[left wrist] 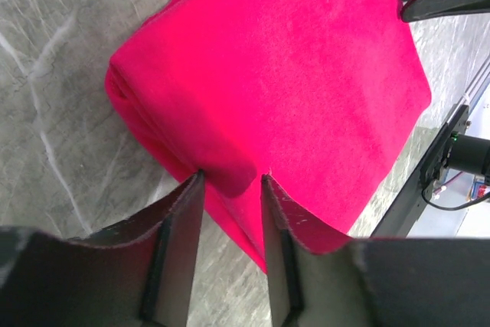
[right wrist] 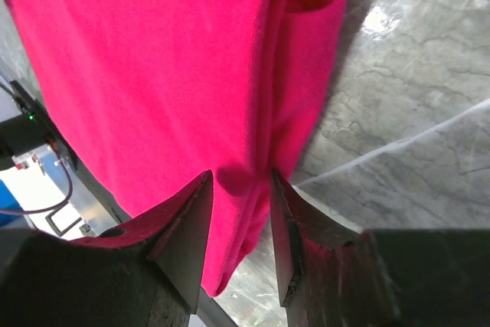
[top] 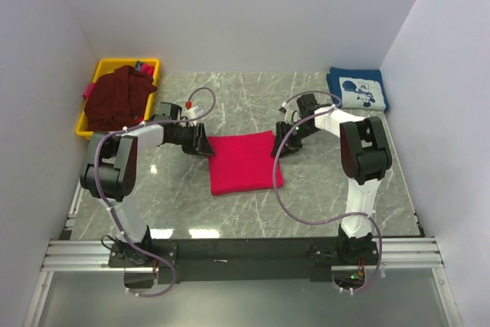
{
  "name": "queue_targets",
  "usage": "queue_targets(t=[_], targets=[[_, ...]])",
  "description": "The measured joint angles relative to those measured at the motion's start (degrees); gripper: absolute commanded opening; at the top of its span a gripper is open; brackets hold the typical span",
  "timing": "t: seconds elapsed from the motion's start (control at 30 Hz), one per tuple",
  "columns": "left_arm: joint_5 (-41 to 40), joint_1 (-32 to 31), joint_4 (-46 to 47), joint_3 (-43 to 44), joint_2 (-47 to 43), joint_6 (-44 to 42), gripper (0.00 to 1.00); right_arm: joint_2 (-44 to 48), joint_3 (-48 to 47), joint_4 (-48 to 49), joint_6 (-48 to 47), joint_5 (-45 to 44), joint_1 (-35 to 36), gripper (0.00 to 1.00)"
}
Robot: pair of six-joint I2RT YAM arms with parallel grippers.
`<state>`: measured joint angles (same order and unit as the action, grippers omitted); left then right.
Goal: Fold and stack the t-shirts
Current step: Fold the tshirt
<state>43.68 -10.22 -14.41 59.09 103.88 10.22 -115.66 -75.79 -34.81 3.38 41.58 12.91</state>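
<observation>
Here red t-shirt (top: 243, 162) between left tool (left wrist: 232, 181), right tool (right wrist: 241, 180); edges not yet pinched

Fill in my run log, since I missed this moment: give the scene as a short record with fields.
red tee: folded, centre
left hand: open near red tee's far left corner
right hand: open near its far right corner
navy tee: folded, far right
maroon tee: crumpled in yellow bin, far left

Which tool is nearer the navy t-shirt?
Right. The right tool is open at the red t-shirt's right edge, toward the navy t-shirt; the left tool is open at its left edge, farther away.
</observation>
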Motion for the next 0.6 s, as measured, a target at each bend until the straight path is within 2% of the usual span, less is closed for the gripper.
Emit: queue_targets(t=[0.1, 0.17, 0.2, 0.27, 0.4, 0.6], targets=[[0.0, 0.0, 0.0, -0.1, 0.1, 0.0, 0.33, 0.0, 0.0, 0.2, 0.2, -0.5, 0.0, 0.43], [0.0, 0.0, 0.0, -0.1, 0.2, 0.0, 0.27, 0.0, 0.0, 0.3, 0.4, -0.4, 0.1, 0.35], [0.0, 0.0, 0.0, -0.1, 0.3, 0.0, 0.25, 0.0, 0.0, 0.4, 0.5, -0.4, 0.1, 0.28], [0.0, 0.0, 0.0, -0.1, 0.6, 0.0, 0.18, 0.0, 0.0, 0.7, 0.8, -0.3, 0.1, 0.23], [0.1, 0.0, 0.0, -0.1, 1.6, 0.0, 0.03, 0.0, 0.0, 0.9, 1.0, 0.1, 0.1, 0.0], [0.0, 0.7, -1.4, 0.0, 2.0, -1.4, 0.01, 1.3, 1.8, 2.3, 1.0, 0.5, -0.4, 0.0]])
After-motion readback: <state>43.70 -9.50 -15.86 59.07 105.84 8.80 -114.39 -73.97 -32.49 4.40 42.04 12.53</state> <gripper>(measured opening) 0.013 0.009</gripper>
